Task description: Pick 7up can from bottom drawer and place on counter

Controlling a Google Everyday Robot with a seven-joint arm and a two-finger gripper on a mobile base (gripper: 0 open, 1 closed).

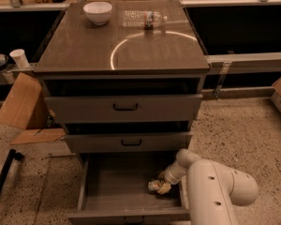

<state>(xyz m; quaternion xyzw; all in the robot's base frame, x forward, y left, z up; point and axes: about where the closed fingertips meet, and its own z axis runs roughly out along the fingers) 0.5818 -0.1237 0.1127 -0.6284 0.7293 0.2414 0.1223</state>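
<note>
- i'm viewing the cabinet from the front and above. the bottom drawer (117,191) is standing pulled out, w/ the two upper drawers (124,108) shut above it.
- the arm (215,191) is entering from the lower right and reaching down-left over the drawer's right wall.
- the gripper (165,182) is sitting low inside the drawer, near the right wall.
- a small pale yellow-green lump is lying on the drawer floor at the gripper's tip. i'm taking it for the 7up can (154,187), though its markings aren't readable.
- gripper state: i'm unable to tell whether it's released, clenched or grasping the can, since the two are overlapping in this view.
- key relation: the can is lying just left of the gripper's tip, touching or nearly so. its long axis can't be made out. there's only one arm, so no choice of side.
- the counter (84,50) is lying well above and behind the drawer. a bowl (97,11) and a water bottle (143,18) are occupying its back part.
- judgement: the pick is in hand and the place isn't yet done. the next move is calling for a sure hold, then a lift up and outward, clearing the drawers above before going to the counter's front part.
</note>
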